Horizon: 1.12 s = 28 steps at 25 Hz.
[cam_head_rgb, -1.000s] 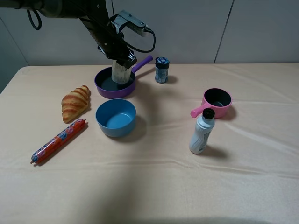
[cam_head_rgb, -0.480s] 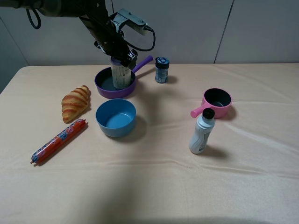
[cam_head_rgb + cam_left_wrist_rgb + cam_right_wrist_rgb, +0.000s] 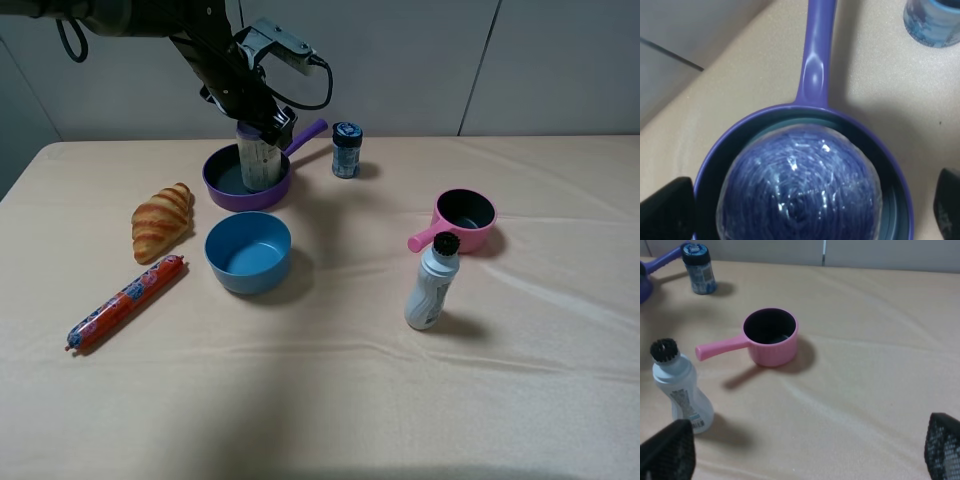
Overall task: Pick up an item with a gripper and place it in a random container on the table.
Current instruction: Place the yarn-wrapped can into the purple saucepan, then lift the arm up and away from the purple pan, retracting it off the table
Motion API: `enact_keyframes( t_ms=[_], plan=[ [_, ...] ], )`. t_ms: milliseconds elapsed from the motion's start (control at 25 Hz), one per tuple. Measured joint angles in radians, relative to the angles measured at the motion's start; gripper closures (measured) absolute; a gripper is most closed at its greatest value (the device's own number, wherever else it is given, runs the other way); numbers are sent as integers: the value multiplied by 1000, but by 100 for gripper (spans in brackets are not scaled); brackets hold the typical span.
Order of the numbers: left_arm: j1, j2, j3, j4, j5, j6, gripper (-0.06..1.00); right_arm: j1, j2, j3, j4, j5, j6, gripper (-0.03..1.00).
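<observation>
The clear jar (image 3: 258, 162) with the purple lid (image 3: 799, 185) stands upright inside the purple frying pan (image 3: 216, 188), whose long handle (image 3: 306, 135) points to the back right. My left gripper (image 3: 264, 120) hovers just above the lid. In the left wrist view the gripper (image 3: 807, 202) is open, its fingertips (image 3: 666, 206) spread wide on either side of the jar and apart from it. My right gripper (image 3: 805, 450) is open and empty above the beige cloth; it is out of the exterior view.
A small dark-capped blue jar (image 3: 346, 150) stands beside the pan handle. A blue bowl (image 3: 248, 251), a croissant (image 3: 161, 220) and a sausage (image 3: 126, 301) lie in front of the pan. A pink saucepan (image 3: 464, 221) and a white squeeze bottle (image 3: 433, 283) are at the right.
My left gripper has opened and let go of the jar, which stays standing in the purple pan. The right arm has not moved.
</observation>
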Motion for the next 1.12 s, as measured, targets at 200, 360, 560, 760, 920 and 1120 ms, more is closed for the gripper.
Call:
enact_keyframes(
  t_ms=[200, 360, 560, 760, 920, 1120],
  plan=[
    [0, 0, 0, 0, 0, 0, -5, 0, 0, 0, 0, 0, 0, 27],
    [0, 0, 0, 0, 0, 0, -5, 0, 0, 0, 0, 0, 0, 27],
    [0, -33, 0, 0, 0, 0, -5, 0, 0, 0, 0, 0, 0, 27],
    [0, -92, -1, -7, 39, 0, -5, 0, 0, 0, 0, 0, 0, 27],
    [0, -146, -1, -7, 132, 0, -5, 0, 0, 0, 0, 0, 0, 27],
    [0, -208, -1, -8, 235, 0, -5, 0, 0, 0, 0, 0, 0, 27]
  ],
)
